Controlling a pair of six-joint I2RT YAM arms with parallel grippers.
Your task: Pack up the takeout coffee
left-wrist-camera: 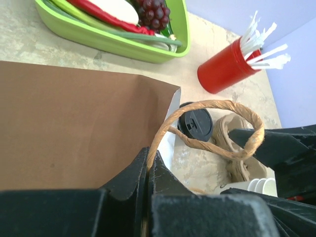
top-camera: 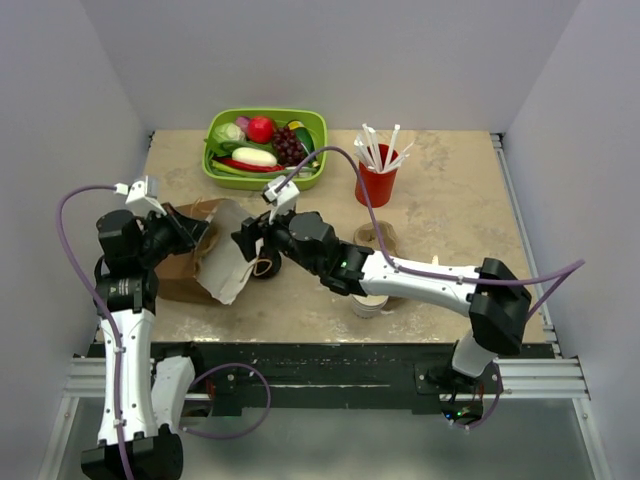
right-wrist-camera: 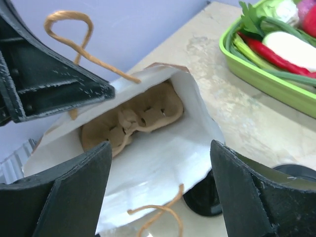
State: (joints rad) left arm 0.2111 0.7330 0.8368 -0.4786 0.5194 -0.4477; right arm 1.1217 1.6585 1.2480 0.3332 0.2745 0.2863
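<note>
**A:** Where is the takeout coffee (left-wrist-camera: 195,123)?

**B:** It stands upright on the table (top-camera: 470,230) with its black lid up, so its long axis is vertical. It is just beside the mouth of the brown paper bag (left-wrist-camera: 74,123), about 8 o'clock from the table's middle in the top view.

**A:** And the bag?

**B:** It lies on its side at the 9 o'clock edge, mouth facing 3 o'clock, with a pulp cup carrier (right-wrist-camera: 143,118) inside. The left gripper (left-wrist-camera: 148,158) is clamped on a twine handle (left-wrist-camera: 212,104). The right gripper (right-wrist-camera: 160,153) hangs at the mouth, jaws wide, holding nothing.

**A:** Is there room to move?

**B:** The mottled beige top is bare toward 3 o'clock. A stack of white cups (top-camera: 368,303) sits at 6 o'clock, a red cup (top-camera: 377,188) of straws at 1, and a green tray (left-wrist-camera: 108,42) of vegetables at 11. Pale walls (top-camera: 330,60) close in three sides.
</note>
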